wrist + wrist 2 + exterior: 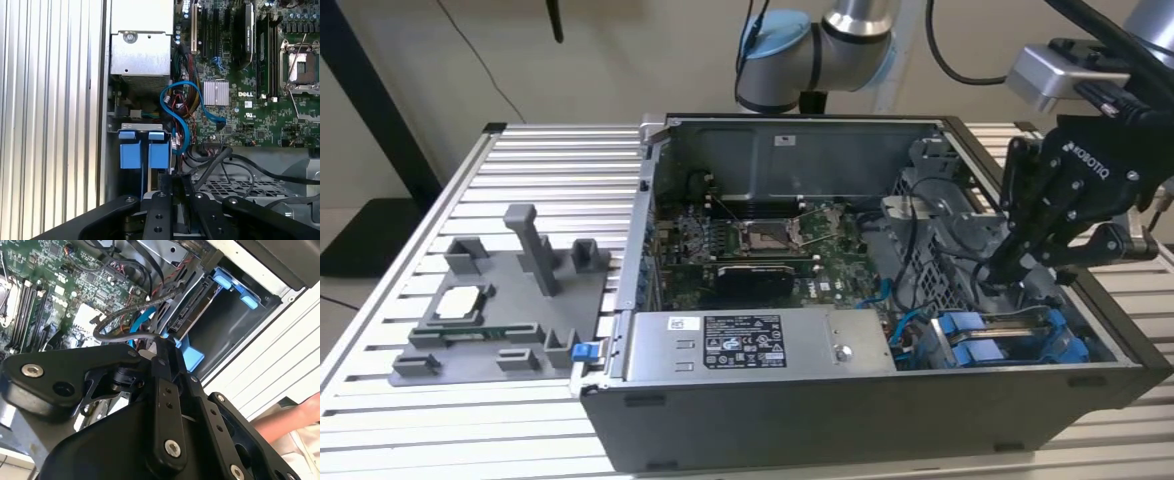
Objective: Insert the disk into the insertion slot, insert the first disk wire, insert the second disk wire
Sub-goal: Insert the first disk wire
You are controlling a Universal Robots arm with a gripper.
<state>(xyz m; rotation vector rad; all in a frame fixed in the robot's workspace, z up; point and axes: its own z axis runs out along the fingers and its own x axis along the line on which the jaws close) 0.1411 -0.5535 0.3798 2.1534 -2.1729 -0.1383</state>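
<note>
Exterior view
- Slot [1067,335]: a grey bay with blue clips on its edge, in a corner of the open case [854,430].
- Disk [983,345]: lies in the slot with its blue frame showing.
- End effector [1007,275]: black, reaching down into the case, with its tips just beside the slot.
- PSU [761,345]: just beside the slot, on the exterior view's left.
- Board [761,240]: near the slot, past the PSU.
- Tray [494,310]: grey, on the worktop [454,440], well apart from the slot.

Second wrist view
- End effector [162,342]: the fingers stand close together and pinch the end of a grey wire [120,335].
- Wire: loops away from the slot, over the board [60,290].
- Disk [192,302]: seen edge-on, seated in the slot [230,325], with black cables near its connector edge.
- Arm [295,415]: a person's, outside the case and apart from the slot.

First wrist view
- Disk [131,154]: two blue frame ends sit side by side in the slot.
- PSU [140,55]: just beside the slot.
- Blue cable [175,115]: curls between the slot and the board [250,75].
- End effector [175,185]: narrow, with its tips near the slot.
</note>
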